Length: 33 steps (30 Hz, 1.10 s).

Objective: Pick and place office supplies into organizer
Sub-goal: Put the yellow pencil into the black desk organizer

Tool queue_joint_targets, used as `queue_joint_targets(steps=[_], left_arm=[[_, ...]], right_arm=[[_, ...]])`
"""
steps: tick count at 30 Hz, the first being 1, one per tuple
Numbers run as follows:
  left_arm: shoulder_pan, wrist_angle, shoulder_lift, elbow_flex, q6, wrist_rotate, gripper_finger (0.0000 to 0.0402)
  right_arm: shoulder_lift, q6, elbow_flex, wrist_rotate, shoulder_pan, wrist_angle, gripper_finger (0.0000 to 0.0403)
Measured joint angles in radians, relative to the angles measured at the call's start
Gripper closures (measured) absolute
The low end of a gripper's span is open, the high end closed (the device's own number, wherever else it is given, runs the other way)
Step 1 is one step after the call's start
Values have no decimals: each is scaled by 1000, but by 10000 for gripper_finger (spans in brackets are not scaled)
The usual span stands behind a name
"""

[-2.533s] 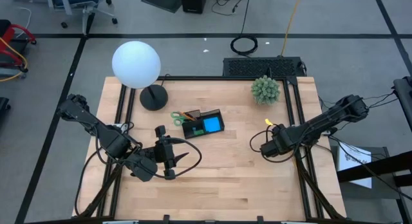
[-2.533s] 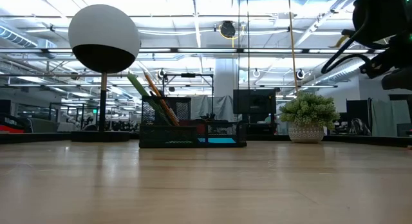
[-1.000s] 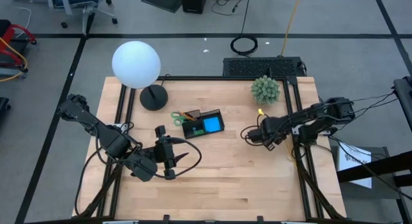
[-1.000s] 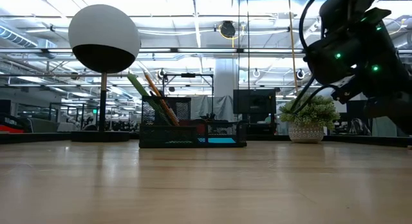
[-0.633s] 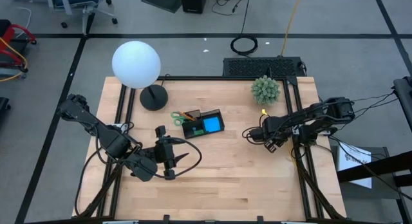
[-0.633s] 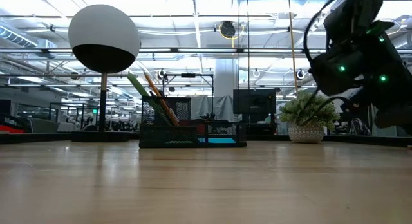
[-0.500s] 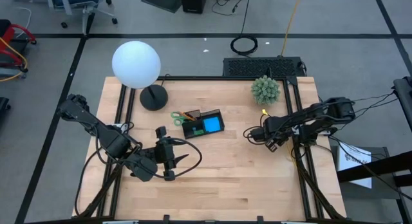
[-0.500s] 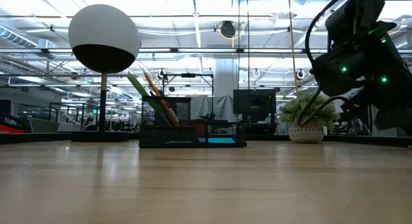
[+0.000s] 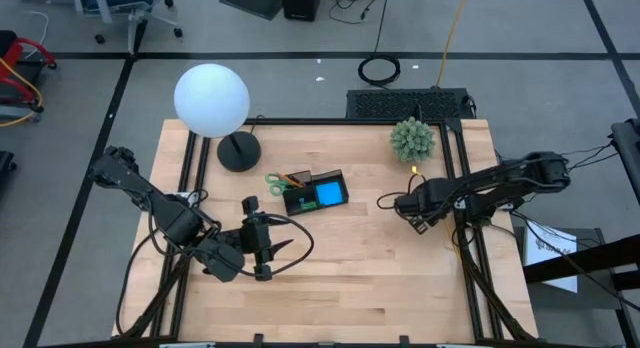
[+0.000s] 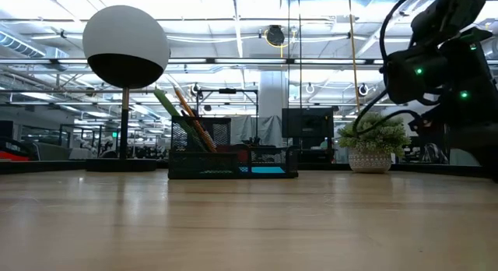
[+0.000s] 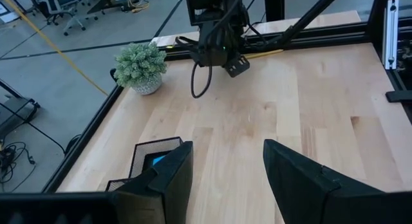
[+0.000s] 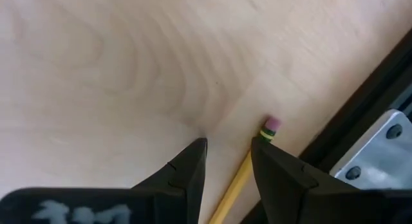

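The black organizer stands in the table's middle and holds the blue sticky pad, green-handled scissors and upright pencils. A yellow pencil with a pink eraser lies on the wood by the right rail, seen from above as a yellow tip. My right gripper is open and points down over it, one finger on either side of the shaft. My left gripper waits open near the table's near-left part. My right gripper comes from above with the pencil's shaft between its open fingers, close to one finger's inner side. Bare wood shows between the shaft and the other finger. Whether any finger touches the pencil, I cannot tell.
A lamp with a white globe and round black base stands far left. A green spiky plant sits far right, close to my right arm. Black rails line the right edge. Bare wood lies near and between the arms.
My right gripper has come down and moved a little away from the table's right edge, now low over the wood. The left arm and the organizer have kept still.
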Motion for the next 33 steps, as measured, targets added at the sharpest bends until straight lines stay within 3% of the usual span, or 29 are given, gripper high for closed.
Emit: queue_joint_targets(steps=[8,14,21,29,33], left_arm=[[1,1,0,0,-1,0,206],[1,2,0,0,-1,0,206],[8,2,0,0,-1,-1,206],[25,18,0,-18,-4,0,206],[28,23,0,-21,-4,2,206]], right_arm=[[-23,11,4,4,-30,1,284],[-23,-60,4,-8,-55,-15,284],[-21,-139,16,53,-55,-89,284],[-24,-263,75,70,-54,-53,284],[-24,-270,80,94,-66,-132,284]])
